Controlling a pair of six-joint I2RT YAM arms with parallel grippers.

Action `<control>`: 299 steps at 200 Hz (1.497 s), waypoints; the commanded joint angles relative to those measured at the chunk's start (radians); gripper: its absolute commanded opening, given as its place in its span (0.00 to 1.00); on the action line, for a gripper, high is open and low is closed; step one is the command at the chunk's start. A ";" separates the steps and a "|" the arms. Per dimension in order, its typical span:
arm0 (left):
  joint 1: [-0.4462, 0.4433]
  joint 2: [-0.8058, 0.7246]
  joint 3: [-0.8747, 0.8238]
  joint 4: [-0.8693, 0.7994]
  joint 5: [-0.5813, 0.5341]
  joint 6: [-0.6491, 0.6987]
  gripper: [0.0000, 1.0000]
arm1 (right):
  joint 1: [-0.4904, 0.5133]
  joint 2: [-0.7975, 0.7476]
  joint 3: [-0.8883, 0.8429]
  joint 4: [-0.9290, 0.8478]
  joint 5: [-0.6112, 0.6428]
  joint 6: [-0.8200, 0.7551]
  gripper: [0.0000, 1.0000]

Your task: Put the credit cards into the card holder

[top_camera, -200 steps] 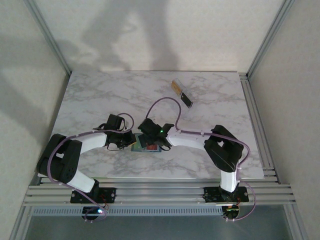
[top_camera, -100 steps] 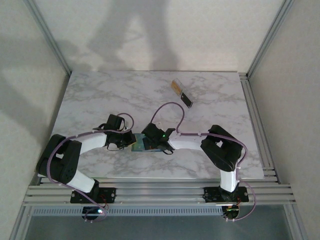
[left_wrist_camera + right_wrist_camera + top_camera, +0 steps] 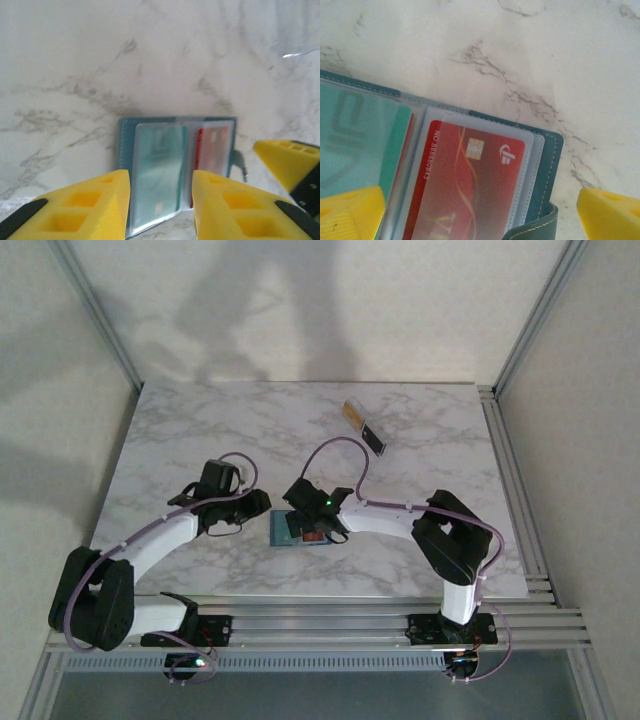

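Gaping wide and empty, right tool (image 3: pixel 480 217) frames a red card (image 3: pixel 465 185); left tool (image 3: pixel 161 202) part-open, empty.

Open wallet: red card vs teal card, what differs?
Colour: the red card is red with gold swirls; the teal card is pale green-teal.
Place: in the right wrist view the red card fills the sleeve next to the wallet's stitched edge, the teal card the sleeve left of it.
Print: the red card shows a chip, white logo and number; the teal card faint large marks.
Both lie flat under clear sleeves.
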 commanded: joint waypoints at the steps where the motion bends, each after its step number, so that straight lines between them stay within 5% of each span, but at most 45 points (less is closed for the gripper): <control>1: 0.005 -0.012 0.011 -0.058 -0.059 0.024 0.40 | -0.015 -0.087 -0.024 -0.058 -0.021 -0.024 0.99; 41: 0.002 0.030 -0.047 -0.010 -0.020 0.031 0.45 | -0.087 -0.101 -0.100 -0.040 -0.164 -0.052 0.84; 118: -0.041 0.104 -0.057 0.040 0.013 0.017 0.50 | -0.127 -0.088 -0.152 0.030 -0.204 -0.054 0.13; 257: -0.045 0.151 -0.032 0.023 -0.013 0.013 0.52 | -0.138 -0.083 -0.235 0.278 -0.402 -0.059 0.06; 299: -0.044 0.059 0.007 -0.119 -0.252 0.027 0.57 | -0.140 -0.080 -0.235 0.266 -0.377 -0.064 0.06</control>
